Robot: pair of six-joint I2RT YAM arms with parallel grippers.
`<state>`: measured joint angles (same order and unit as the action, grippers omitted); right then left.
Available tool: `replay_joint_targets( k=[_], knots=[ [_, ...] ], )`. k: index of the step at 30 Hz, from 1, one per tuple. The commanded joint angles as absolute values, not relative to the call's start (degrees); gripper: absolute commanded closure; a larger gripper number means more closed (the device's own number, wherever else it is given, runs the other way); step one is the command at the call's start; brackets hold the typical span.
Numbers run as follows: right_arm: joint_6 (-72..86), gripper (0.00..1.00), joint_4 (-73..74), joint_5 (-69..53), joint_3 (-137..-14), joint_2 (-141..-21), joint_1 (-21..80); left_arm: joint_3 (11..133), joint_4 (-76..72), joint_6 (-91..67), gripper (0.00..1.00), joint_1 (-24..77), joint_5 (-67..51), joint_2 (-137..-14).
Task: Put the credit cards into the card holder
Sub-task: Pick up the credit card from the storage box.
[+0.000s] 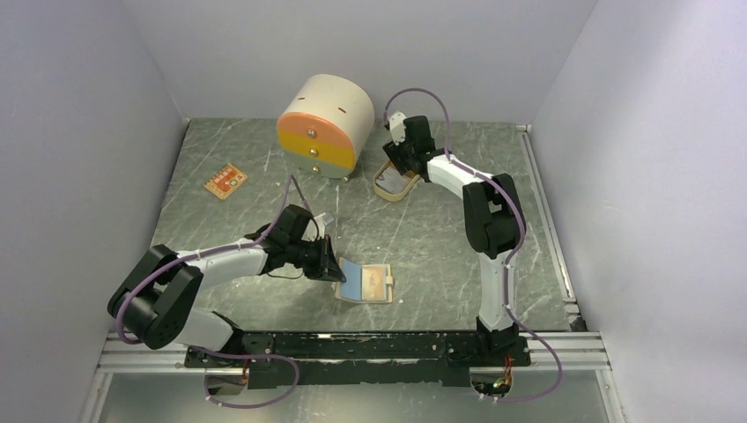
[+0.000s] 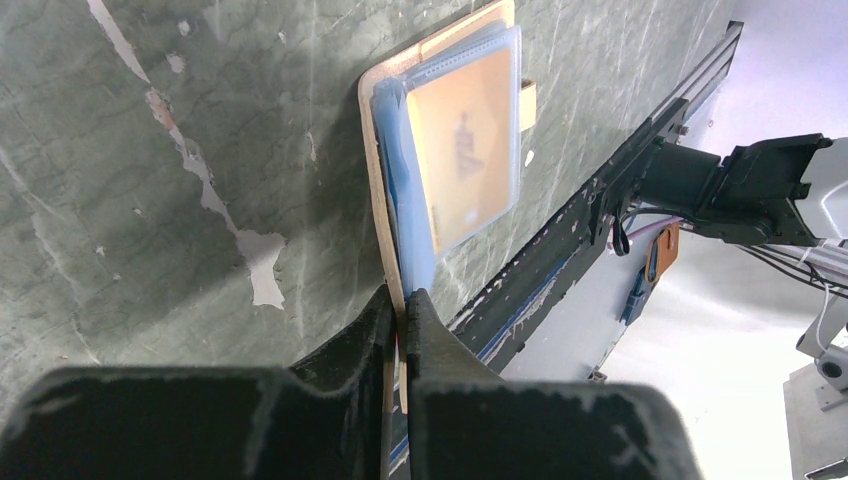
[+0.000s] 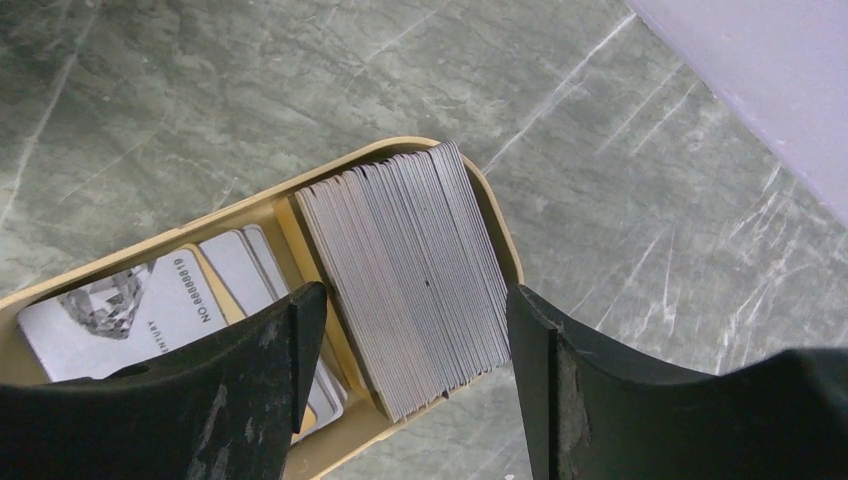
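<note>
Card holder (image 1: 366, 282) lies open by the middle of the tabletop's near edge. Its clear sleeve shows an orange card; the print cannot be read. Left fingers (image 2: 385, 335) are closed, pinching the holder's tan cover edge. Right fingers (image 3: 300, 330) stand apart, gripping nothing, either side of a stack of grey credit cards (image 3: 400, 270) in a beige tray (image 3: 505, 245) near the far edge. A silver card (image 3: 150, 310) lying flat beside the stack bears a number beginning "NO.8888".
</note>
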<state>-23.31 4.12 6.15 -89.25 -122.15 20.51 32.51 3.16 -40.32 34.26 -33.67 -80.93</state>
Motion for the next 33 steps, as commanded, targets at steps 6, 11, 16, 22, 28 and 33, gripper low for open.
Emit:
replay_joint_targets(
  k=[6, 11, 16, 22, 28, 33],
  knots=[
    [-25.2, 0.31, 3.2, 8.5, -91.6, -125.2, 20.0, 33.1, 1.3, -40.3, 0.91, 34.0, -35.0, -81.2],
    [-25.1, 0.36, 2.5, 11.1, -91.9, -125.2, 20.0, 32.6, 0.9, -40.6, 0.91, 34.0, -35.1, -81.3],
    [-25.4, 0.45, 1.4, 12.7, -91.2, -124.1, 20.0, 32.6, 1.2, -40.5, 0.91, 34.0, -34.8, -80.9],
    [-24.7, 0.49, 1.3, 12.3, -91.0, -122.2, 20.0, 32.4, 0.8, -40.7, 0.91, 34.0, -35.0, -80.7],
    [-25.0, 0.53, 1.7, 12.3, -91.5, -121.7, 19.9, 32.0, 0.8, -40.9, 0.91, 34.0, -34.8, -80.1],
    [-24.4, 0.57, 2.3, 10.9, -92.0, -121.1, 19.6, 32.0, 0.6, -40.9, 0.91, 34.0, -35.2, -80.5]
  ],
)
